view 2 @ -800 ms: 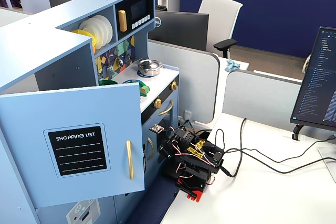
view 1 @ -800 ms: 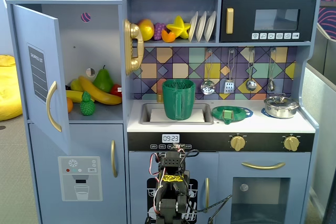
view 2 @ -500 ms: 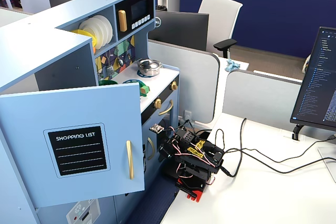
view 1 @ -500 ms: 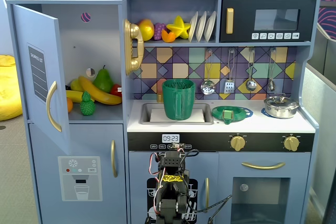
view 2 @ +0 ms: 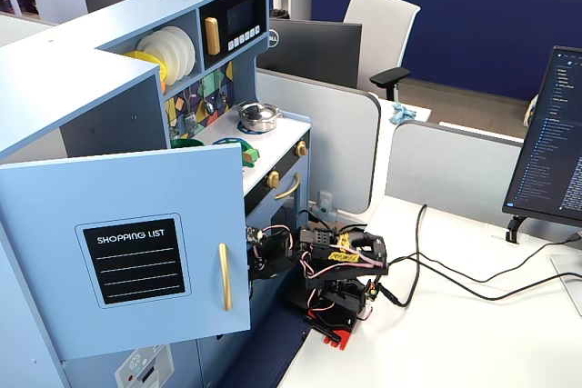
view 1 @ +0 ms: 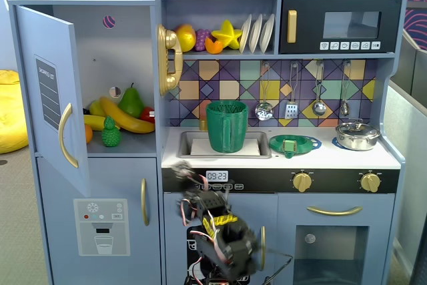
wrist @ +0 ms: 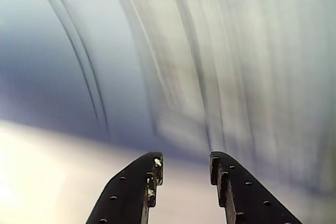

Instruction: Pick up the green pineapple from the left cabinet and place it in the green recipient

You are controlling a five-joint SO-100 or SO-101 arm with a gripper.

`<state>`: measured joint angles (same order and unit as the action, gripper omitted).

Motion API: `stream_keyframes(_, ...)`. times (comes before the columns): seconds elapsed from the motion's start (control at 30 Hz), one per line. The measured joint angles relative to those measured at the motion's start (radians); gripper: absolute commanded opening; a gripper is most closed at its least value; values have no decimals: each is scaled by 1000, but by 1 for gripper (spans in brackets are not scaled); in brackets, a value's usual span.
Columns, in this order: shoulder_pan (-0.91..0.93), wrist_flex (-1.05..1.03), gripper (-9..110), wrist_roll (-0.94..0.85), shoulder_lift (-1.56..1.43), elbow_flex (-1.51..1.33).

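The green pineapple stands at the front of the left cabinet's shelf, in front of a banana. The cabinet door hangs open to the left. The green recipient stands upright in the sink on the counter. My gripper is blurred, low in front of the kitchen, below the counter edge and to the right of the cabinet. In the wrist view my gripper is open and empty, and all beyond it is blur. In a fixed view from the side, my gripper sits beside the open door's edge.
A banana, a green pear and an orange fruit share the pineapple's shelf. A flat green strainer dish and a metal pot sit on the counter. Cables run over the white desk.
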<state>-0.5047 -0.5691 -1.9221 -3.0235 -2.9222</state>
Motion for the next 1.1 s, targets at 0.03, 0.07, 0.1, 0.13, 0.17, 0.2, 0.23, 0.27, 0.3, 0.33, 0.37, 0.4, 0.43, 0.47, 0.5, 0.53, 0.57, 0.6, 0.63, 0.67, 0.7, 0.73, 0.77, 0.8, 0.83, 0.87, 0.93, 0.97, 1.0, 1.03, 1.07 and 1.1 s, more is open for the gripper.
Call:
stream_keyframes(0.03, -55, 5, 1, -18, 26, 48)
stream_keyframes(0.07, -110, 8, 1, -41, 61, 97)
stream_keyframes(0.1, -152, 20, 1, -57, 109, 149)
stream_keyframes(0.13, -186, 38, 1, -66, 149, 195)
stream_keyframes(0.17, -210, 58, 1, -72, 193, 244)
stream_keyframes(0.2, -230, 77, 1, -72, 241, 293)
stream_keyframes(0.23, -244, 89, 1, -74, 290, 344)
stream_keyframes(0.27, -252, 97, 1, -74, 339, 396)
stream_keyframes(0.3, -256, 106, 2, -72, 387, 448)
stream_keyframes(0.33, -256, 120, 2, -63, 436, 499)
stream_keyframes(0.37, -256, 138, 2, -51, 483, 548)
stream_keyframes(0.4, -256, 158, 3, -37, 529, 595)
stream_keyframes(0.43, -255, 179, 5, -21, 575, 638)
stream_keyframes(0.47, -255, 201, 7, -3, 620, 680)
stream_keyframes(0.5, -253, 221, 9, 20, 655, 713)
stream_keyframes(0.53, -252, 247, 11, 52, 689, 744)
stream_keyframes(0.57, -252, 275, 15, 84, 719, 770)
stream_keyframes(0.6, -252, 301, 19, 112, 746, 792)
stream_keyframes(0.63, -252, 330, 21, 143, 770, 808)
stream_keyframes(0.67, -252, 365, 23, 181, 793, 821)
stream_keyframes(0.7, -252, 403, 24, 215, 815, 833)
stream_keyframes(0.73, -250, 436, 24, 236, 834, 842)
stream_keyframes(0.77, -250, 469, 26, 247, 854, 851)
stream_keyframes(0.8, -249, 497, 26, 250, 871, 859)
stream_keyframes(0.83, -241, 522, 27, 252, 891, 862)
stream_keyframes(0.87, -235, 557, 28, 253, 910, 865)
stream_keyframes(0.93, -216, 629, 30, 261, 951, 868)
stream_keyframes(0.97, -210, 666, 30, 264, 971, 868)
stream_keyframes(1.0, -206, 704, 30, 267, 991, 868)
stream_keyframes(1.03, -202, 735, 30, 268, 1008, 868)
stream_keyframes(1.07, -202, 758, 31, 272, 1023, 868)
stream_keyframes(1.1, -202, 773, 31, 273, 1035, 870)
